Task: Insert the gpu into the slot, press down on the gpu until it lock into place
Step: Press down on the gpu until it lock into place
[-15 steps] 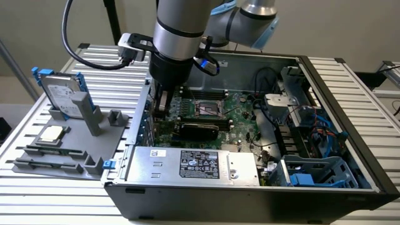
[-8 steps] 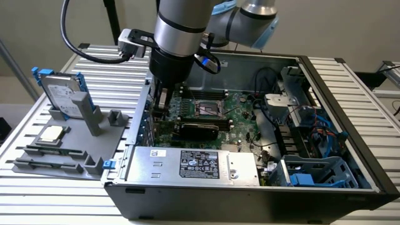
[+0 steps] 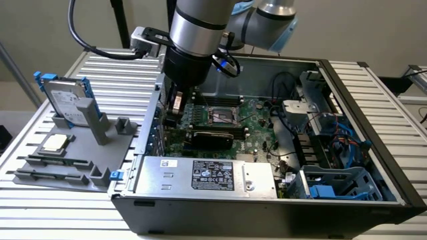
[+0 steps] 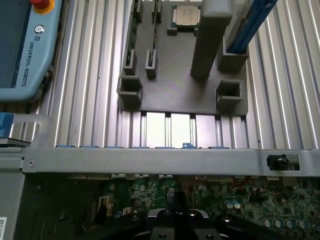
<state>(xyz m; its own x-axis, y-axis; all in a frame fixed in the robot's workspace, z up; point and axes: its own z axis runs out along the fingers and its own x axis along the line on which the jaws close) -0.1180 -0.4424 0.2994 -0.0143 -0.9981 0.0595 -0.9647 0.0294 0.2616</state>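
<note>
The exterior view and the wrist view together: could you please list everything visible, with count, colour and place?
computer case: one, dark grey, open, on the slatted table.
motherboard: one, green, on the case floor.
gpu: one, black, lying across the motherboard under the arm.
power supply box: one, silver, at the case's near wall.
drive cage: one, blue, the case's near corner at the exterior view's right.
fixture tray: one, grey, at the exterior view's left of the case.
hard drive: one, silver with blue frame, upright in the tray.
processor chip: one, silver, flat on the tray.
teach pendant: one, blue-grey, on the table.
pincer: one, black, shut, over the motherboard.
</note>
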